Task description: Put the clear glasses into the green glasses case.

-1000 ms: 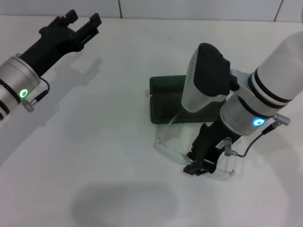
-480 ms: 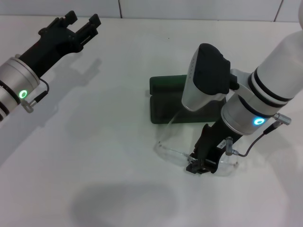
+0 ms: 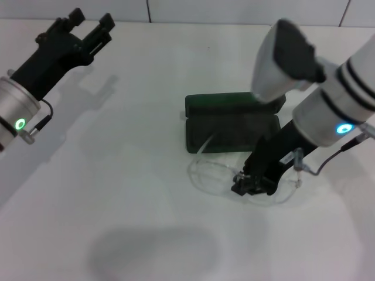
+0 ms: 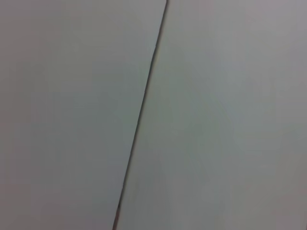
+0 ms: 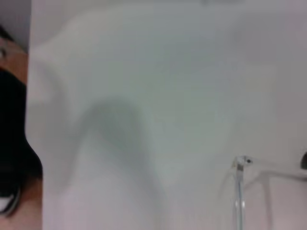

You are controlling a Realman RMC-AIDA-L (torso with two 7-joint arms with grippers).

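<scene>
The right pincer was clamped on the front of the clear glasses, which sat low over the white tabletop, just in front of the green glasses case. The case lay open behind them, lid raised at the back. Far off at the left rear, the left pincer hung over the tabletop with its fingers apart.

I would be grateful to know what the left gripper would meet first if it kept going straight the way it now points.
Probably nothing on the table: the left gripper points up and away toward the far edge, with only the bare white table beneath. Beyond that stands the pale tiled wall, likely the first contact, though depth is unclear.
</scene>
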